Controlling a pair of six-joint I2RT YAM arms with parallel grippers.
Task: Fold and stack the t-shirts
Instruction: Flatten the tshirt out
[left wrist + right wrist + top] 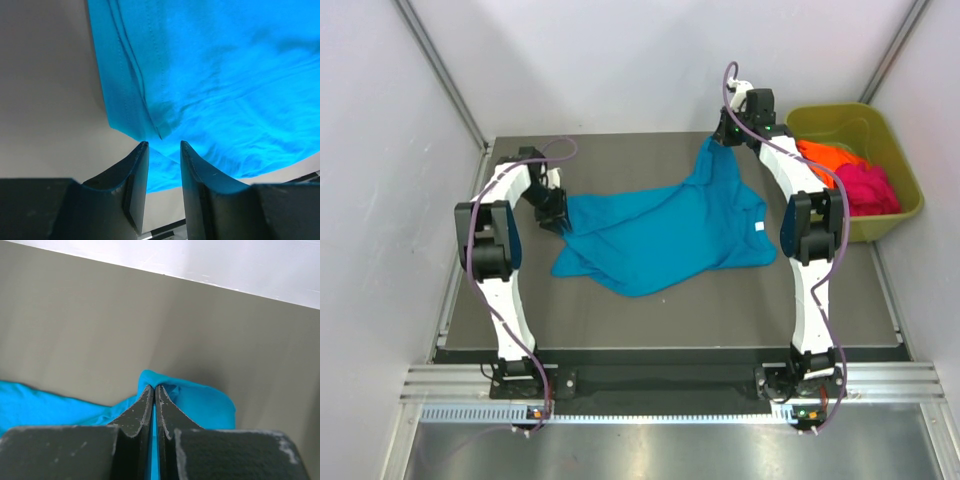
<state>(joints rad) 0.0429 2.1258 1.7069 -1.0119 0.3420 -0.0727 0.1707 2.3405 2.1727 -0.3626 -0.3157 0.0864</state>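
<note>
Top external view: the worktop [720, 310] is recorded as a dark, matt, flat slab. One teal shirt [660, 235] is found across its middle, opened out but uneven. Soft ridges run from the left edge toward the far right corner, and a small white label [758, 228] is seen on the right side.

At the shirt's left end the left claw [556, 215] is set low over the cloth. In the left wrist view its jaws are seen standing part open, with a stitched hem corner [159, 131] just ahead of the tips; no grip is shown.

Farther off, at the far edge, the right claw [728, 130] is closed tight on a fold of the same shirt, which is drawn up into a peak there. The pinch is confirmed in the right wrist view.

Beyond the far right corner an olive plastic tub [910, 205] is noted, smooth-walled and rectangular. An orange shirt [825, 158] and a pink shirt [868, 188] are crumpled inside it.

The step in hand is judged to be the spreading flat of the first shirt. No fold has been made and nothing is stacked. For the next move a firm hold on the left hem would be required. Even tension between both claws would then be needed so that the thin, limp knit is laid without wrinkles.
</note>
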